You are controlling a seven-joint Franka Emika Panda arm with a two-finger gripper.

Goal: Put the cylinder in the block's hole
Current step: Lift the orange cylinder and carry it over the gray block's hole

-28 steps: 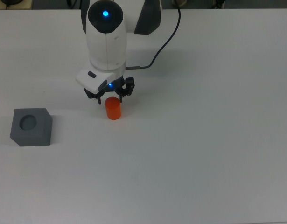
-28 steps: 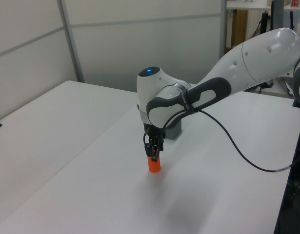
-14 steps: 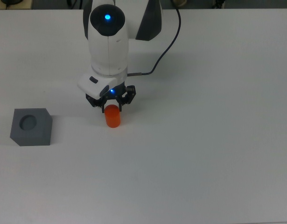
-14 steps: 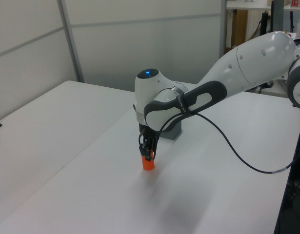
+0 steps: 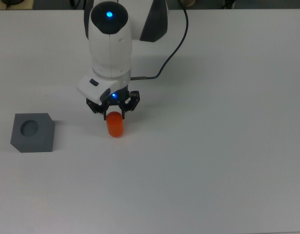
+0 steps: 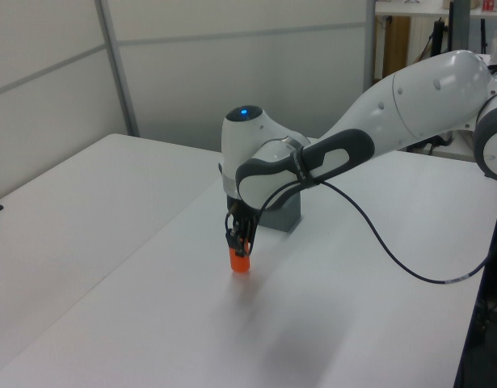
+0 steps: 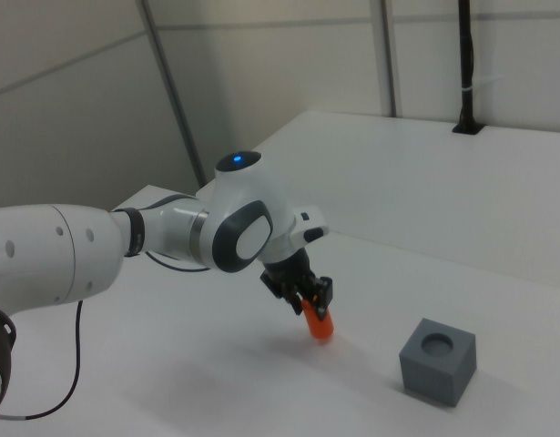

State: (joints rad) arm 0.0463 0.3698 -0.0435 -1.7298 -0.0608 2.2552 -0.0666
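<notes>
The cylinder (image 5: 115, 125) is being pinched at its upper end by the gripper (image 5: 113, 115), apparently just clear of the white bench (image 5: 213, 146), while the block (image 5: 32, 132) is being left well apart toward the top view's left, its hole (image 5: 29, 127) facing up and unobstructed. For the carry to be done well, the cylinder is best being kept upright, brought squarely over the hole and lowered only once centred. In the left view the top of the block (image 6: 281, 212) is being hidden behind the arm, and whether the cylinder (image 7: 318, 325) is being held quite plumb cannot be told; it looks slanted in the right view.
</notes>
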